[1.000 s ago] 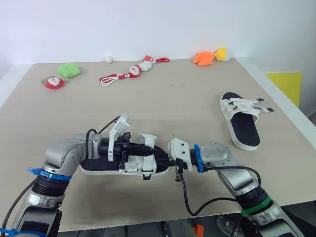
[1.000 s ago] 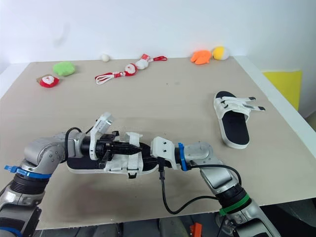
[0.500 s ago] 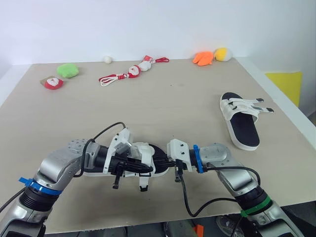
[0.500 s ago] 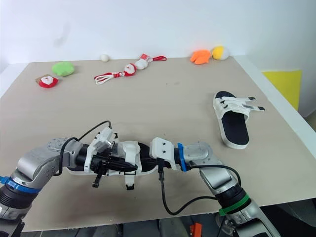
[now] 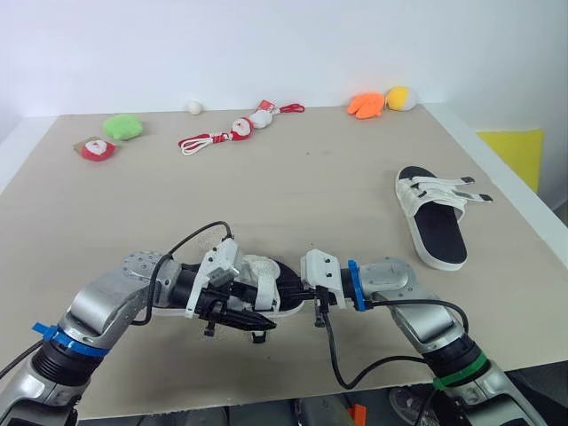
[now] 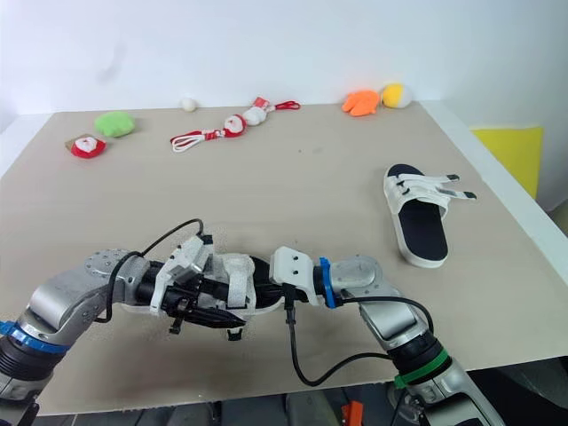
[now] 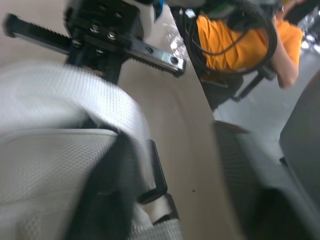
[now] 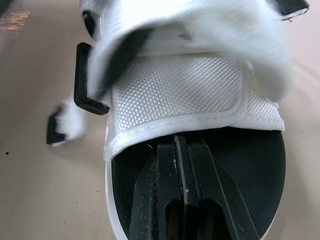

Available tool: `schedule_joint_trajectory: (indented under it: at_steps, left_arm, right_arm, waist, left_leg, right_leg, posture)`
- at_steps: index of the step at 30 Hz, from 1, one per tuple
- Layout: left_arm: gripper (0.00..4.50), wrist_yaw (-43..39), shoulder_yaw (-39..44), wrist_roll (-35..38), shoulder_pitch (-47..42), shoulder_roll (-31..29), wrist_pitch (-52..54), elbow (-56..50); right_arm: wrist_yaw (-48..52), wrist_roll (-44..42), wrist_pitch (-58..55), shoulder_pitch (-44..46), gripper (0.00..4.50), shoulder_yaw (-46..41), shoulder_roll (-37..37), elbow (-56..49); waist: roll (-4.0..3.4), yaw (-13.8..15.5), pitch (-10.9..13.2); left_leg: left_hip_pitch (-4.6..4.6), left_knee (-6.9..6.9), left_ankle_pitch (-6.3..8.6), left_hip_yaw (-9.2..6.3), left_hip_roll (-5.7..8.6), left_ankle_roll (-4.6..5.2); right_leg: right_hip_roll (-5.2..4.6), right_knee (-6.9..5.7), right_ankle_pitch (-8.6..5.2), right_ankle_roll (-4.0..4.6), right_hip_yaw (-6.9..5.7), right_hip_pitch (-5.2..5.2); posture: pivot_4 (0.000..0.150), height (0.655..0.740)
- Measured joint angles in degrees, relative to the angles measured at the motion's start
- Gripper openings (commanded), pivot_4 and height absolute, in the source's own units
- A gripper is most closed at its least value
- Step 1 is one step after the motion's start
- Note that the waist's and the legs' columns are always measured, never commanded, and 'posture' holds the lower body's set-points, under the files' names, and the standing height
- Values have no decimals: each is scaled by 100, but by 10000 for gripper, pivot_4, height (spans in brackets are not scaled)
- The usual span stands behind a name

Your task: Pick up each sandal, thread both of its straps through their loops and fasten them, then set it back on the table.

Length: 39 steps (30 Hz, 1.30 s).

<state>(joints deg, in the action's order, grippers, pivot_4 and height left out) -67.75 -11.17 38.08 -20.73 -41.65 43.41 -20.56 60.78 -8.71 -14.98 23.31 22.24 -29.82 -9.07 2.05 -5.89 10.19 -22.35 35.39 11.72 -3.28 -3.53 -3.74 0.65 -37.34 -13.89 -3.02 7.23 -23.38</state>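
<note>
A white sandal with a black footbed [image 5: 266,282] lies near the table's front edge. My left gripper [image 5: 238,319] is at its near side, beside the straps, with its fingers [image 7: 102,200] partly open and nothing between them. A white woven strap [image 7: 75,100] lies folded over the sandal, next to a black loop [image 7: 156,184]. My right gripper [image 8: 181,165] is shut, its tips resting together on the black footbed just right of the straps. The second sandal [image 5: 432,217] lies at the right with its two straps sticking out unfastened.
Small toys line the table's far edge: a green plush [image 5: 123,126], a red-and-white one [image 5: 96,148], a red cord with dolls [image 5: 235,130], an orange toy [image 5: 366,105] and a yellow one [image 5: 401,98]. A person in an orange shirt [image 7: 225,40] sits past the front edge.
My left gripper has opened and let go of the strap, which hung over the sandal's near side and now lies folded across it. The right gripper has stayed put.
</note>
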Motion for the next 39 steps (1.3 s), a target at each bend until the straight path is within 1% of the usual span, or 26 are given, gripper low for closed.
schedule_joint_trajectory:
  at_steps: [1, 2, 5, 6, 7, 10, 12, 13, 14, 16, 17, 19, 21, 24, 26, 28, 31, 34, 39]
  left_arm:
    - [43372, 98, 151, 98, 83, -64, 116, -92]
    - [44525, 216, 339, 216, 191, -153, 245, -211]
    - [44525, 391, 687, 438, 314, -267, 465, -391]
    - [44525, 643, 1078, 794, 500, -290, 762, -606]
    - [44525, 669, 1138, 848, 527, -299, 801, -633]
    - [44525, 988, 1808, 1496, 857, -462, 1212, -913]
    - [44525, 1228, 2459, 2145, 1283, -612, 1536, -1069]
    - [44525, 1279, 2609, 2330, 1425, -677, 1628, -1087]
    - [44525, 1353, 2892, 2696, 1692, -727, 1769, -1127]
    - [44525, 1434, 3120, 3055, 1899, -770, 1882, -1172]
    - [44525, 1508, 3246, 3270, 2051, -886, 1947, -1243]
    - [44525, 1528, 3382, 3368, 2392, -1018, 1948, -1462]
    - [44525, 1520, 3318, 3237, 2878, -1073, 1891, -1736]
    - [44525, 1518, 2553, 2318, 3485, -1069, 1440, -1995]
    - [44525, 1585, 2152, 1843, 3555, -858, 1118, -1987]
    - [44525, 1702, 1794, 1474, 3426, -574, 803, -1888]
    - [44525, 1819, 1410, 1121, 3184, -320, 544, -1673]
    - [44525, 1995, 1208, 946, 2871, 19, 401, -1452]
    - [44525, 2047, 675, 632, 2514, 382, 339, -1193]
  right_arm:
    - [-3, 0, -7, -7, 0, -1, 0, -12]
    - [-6, 0, -9, -25, 0, -9, -1, -31]
    - [-7, -1, -12, -59, 0, -35, -11, -56]
    - [-21, -3, -16, -95, 0, -35, -9, -95]
    - [-21, -3, -16, -101, 0, -34, -9, -100]
    - [-16, -5, -17, -120, 0, -30, -6, -127]
    - [0, -6, -18, -121, 0, -26, -3, -133]
    - [16, -7, -19, -127, 0, -27, -4, -130]
    - [30, -8, -20, -128, 0, -30, -9, -132]
    - [34, -8, -21, -132, 0, -38, -15, -131]
    - [28, -8, -21, -132, 0, -38, -14, -128]
    - [29, -9, -21, -129, 0, -32, -9, -127]
    - [56, -24, -20, -136, 0, -33, -10, -129]
    - [80, -30, -20, -131, 0, -32, -11, -127]
    - [76, -30, -26, -126, 0, -34, -11, -121]
    - [74, -29, -40, -122, 0, -37, -13, -116]
    - [76, -33, -59, -120, 0, -32, -14, -126]
    - [83, -39, -69, -119, 0, -30, -14, -134]
    - [70, -38, -134, -101, 0, -41, -21, -127]
  waist:
    - [0, 0, 0]
    - [0, -1, 1]
    - [0, 10, 1]
    - [2, 8, 2]
    - [1, 8, 2]
    - [3, 7, 3]
    - [2, 2, 3]
    - [2, 6, 4]
    - [2, 9, 4]
    - [3, 15, 3]
    - [4, 15, 3]
    - [3, 8, 4]
    - [0, 8, 4]
    - [1, 8, 4]
    - [1, 12, 4]
    - [1, 17, 3]
    - [1, 14, 2]
    - [3, 13, 0]
    - [0, 24, 0]
  left_leg:
    - [-1, 0, 0, 0, 0, 0]
    - [-2, 0, 0, 0, -1, 0]
    - [-4, -1, 1, 0, 0, -1]
    - [-6, -1, 2, 1, 0, -3]
    - [-7, -1, 2, 2, 0, -4]
    - [-9, -2, 7, 1, -4, -3]
    - [-9, -4, 12, 1, -5, 1]
    - [-10, -3, 14, 0, -5, 2]
    - [-10, -3, 16, 0, -5, 1]
    - [-10, -1, 16, 0, -4, 0]
    - [-9, 0, 17, 1, -4, -1]
    - [-8, 0, 19, 5, -4, -5]
    - [-6, 0, 26, 8, -4, -17]
    - [-5, -1, 31, 7, -4, -24]
    - [-5, 0, 31, 7, -4, -24]
    - [-4, 3, 31, 7, -3, -24]
    - [-4, 3, 31, 8, -4, -24]
    - [-5, 2, 31, 9, -4, -23]
    - [-4, 12, 31, 6, -3, -22]
  right_leg:
    - [0, 0, 0, 0, 0, -1]
    - [0, 0, -1, 1, 0, -1]
    - [-1, 0, -3, 4, -1, -2]
    - [-2, 0, -4, 5, 0, -4]
    - [-2, 1, -4, 5, 1, -6]
    - [-1, 0, -10, 8, -3, -10]
    - [-1, 0, -14, 9, -2, -10]
    - [-2, 0, -16, 9, -4, -8]
    - [-2, 0, -19, 10, -4, -8]
    - [-3, 0, -20, 11, -4, -7]
    - [-3, 0, -20, 12, -4, -8]
    - [-5, 1, -20, 13, -1, -9]
    - [-6, 1, -27, 23, 0, -9]
    - [-6, 0, -32, 33, -1, -9]
    - [-5, 0, -32, 34, -1, -9]
    - [-5, 0, -31, 34, -1, -7]
    - [-5, 0, -31, 34, 0, -7]
    - [-3, 0, -31, 34, -1, -7]
    - [-4, 0, -25, 25, -1, 1]
  posture:
    - [1500, 7400]
    - [1500, 7400]
    - [1500, 7400]
    - [1500, 7400]
    - [1500, 7400]
    - [1500, 7400]
    - [1500, 7400]
    - [1500, 7400]
    - [1500, 7400]
    - [1500, 7400]
    - [1500, 7400]
    - [1500, 7400]
    - [1500, 7400]
    - [1500, 7400]
    - [1500, 7400]
    - [1500, 7400]
    - [1500, 7400]
    - [1500, 7400]
    - [1500, 7400]
